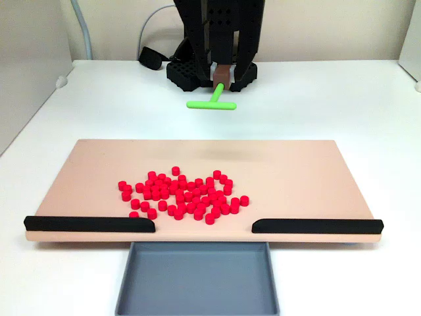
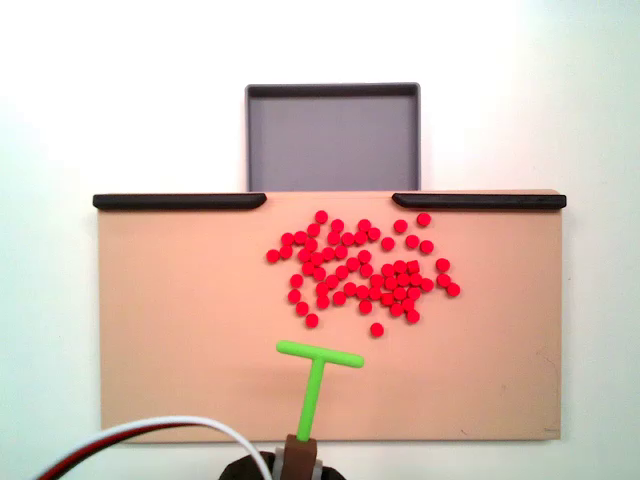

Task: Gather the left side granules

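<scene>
One white surface (image 1: 342,112) carries everything listed. One tan rectangular board (image 1: 99,171) lies flat on it, bearing two black raised rails (image 1: 89,224) along one long edge with a gap between them. One grey shallow rectangular tray (image 1: 197,280) sits on the surface against that gap. One black robot arm (image 1: 217,26) stands at 12 o'clock in a fixed view (image 1: 217,26). Its gripper (image 1: 222,76) is clamped on the stem of one green T-shaped plastic tool (image 1: 212,102), crossbar toward the board. Dozens of tiny bright red plastic cylinder granules (image 2: 365,265) lie loosely clustered mid-board, at 1 o'clock from the crossbar (image 2: 320,354) in a fixed view, apart from it and short of the rails.
</scene>
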{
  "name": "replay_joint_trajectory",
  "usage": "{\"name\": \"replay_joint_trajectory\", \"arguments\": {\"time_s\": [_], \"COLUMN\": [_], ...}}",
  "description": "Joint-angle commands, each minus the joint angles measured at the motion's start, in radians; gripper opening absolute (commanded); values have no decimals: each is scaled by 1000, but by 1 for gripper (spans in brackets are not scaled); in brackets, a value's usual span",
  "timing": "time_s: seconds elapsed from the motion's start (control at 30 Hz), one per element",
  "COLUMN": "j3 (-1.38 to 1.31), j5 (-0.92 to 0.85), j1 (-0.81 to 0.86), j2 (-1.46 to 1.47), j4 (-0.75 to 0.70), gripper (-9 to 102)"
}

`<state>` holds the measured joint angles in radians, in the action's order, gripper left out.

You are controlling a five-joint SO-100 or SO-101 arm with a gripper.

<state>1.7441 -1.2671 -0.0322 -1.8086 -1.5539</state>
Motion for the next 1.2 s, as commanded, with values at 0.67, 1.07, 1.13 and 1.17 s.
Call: {"name": "replay_joint_trajectory", "arguments": {"time_s": [0.67,1.07,1.13,1.17], "j3": [-215,-419,-440,-445], "j5": [788,1262,1302,1316], "j1": [-126,-163,-170,-175], "j2": [210,380,407,417], "j4": [3,-8,-8,-9], "gripper": [0,0,0,0]}}
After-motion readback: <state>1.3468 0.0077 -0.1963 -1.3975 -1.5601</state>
